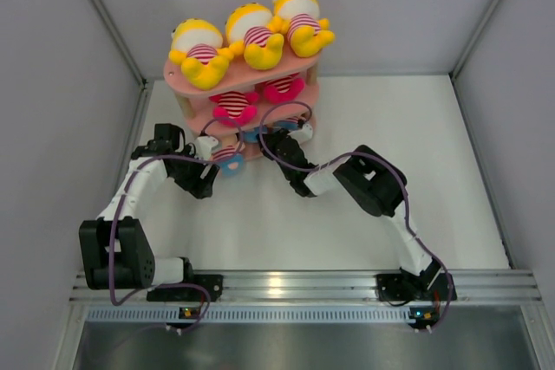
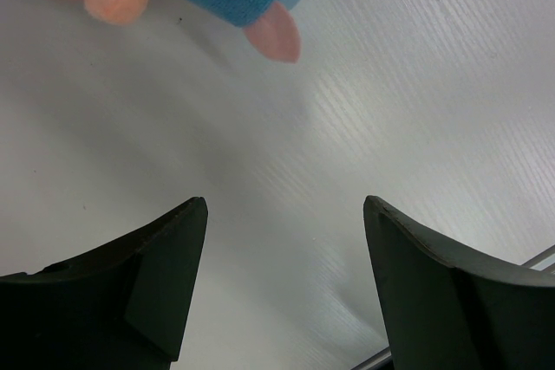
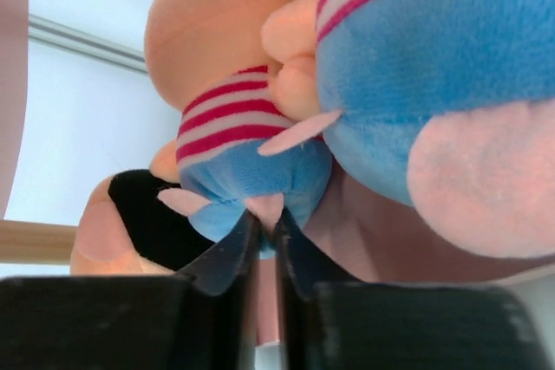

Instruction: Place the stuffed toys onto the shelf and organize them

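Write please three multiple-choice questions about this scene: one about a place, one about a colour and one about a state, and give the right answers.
1. Where on the shelf do the three yellow dolls sit?
A. on the lowest board
B. on the middle board
C. on the top board

2. What colour are the boards of the shelf?
A. green
B. pink
C. black

3. In what state is the left gripper?
A. open, holding nothing
B. shut on a doll
C. shut on nothing

Answers:
1 C: the top view shows all three in a row on the uppermost board.
2 B: the board edges are pink in the top view.
3 A: the left wrist view shows its fingers wide apart with nothing between them.
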You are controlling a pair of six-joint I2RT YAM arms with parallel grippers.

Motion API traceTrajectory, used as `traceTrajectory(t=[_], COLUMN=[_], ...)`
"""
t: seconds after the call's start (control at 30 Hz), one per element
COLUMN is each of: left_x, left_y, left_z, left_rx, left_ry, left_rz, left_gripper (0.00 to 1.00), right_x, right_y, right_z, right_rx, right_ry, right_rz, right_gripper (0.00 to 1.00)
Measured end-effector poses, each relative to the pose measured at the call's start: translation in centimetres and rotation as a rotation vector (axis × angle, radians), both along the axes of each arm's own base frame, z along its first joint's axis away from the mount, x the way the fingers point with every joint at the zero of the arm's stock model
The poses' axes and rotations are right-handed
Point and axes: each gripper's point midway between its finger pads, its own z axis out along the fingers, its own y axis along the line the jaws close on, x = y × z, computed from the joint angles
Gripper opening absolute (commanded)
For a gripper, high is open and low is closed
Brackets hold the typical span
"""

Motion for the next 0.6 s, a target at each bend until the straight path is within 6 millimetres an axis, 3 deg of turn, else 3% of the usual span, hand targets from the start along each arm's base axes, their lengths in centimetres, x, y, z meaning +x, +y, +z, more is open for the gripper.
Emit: traceTrajectory(t=[0.03,0.37,0.6], left_x=[0.0,0.0,0.0], left_y=[0.0,0.0,-0.1], left_z=[0.0,0.0,0.0], left_rx=[0.0,-0.001,-0.007], left_ry=[0.0,-0.001,0.004], left_rz=[0.0,0.001,0.014], left_gripper=[0.79,0.79,0.8], right_x=[0.0,-0.8,-1.2], right_y=[0.0,-2.0,-2.9], right_z=[0.2,-0.8,-0.1], right_rx=[0.003,-0.032,-0.042], right_ry=[-0.006,-0.016,-0.031], right_rz=[-0.001,-0.027,-0.041], right_gripper=[0.0,0.0,0.0])
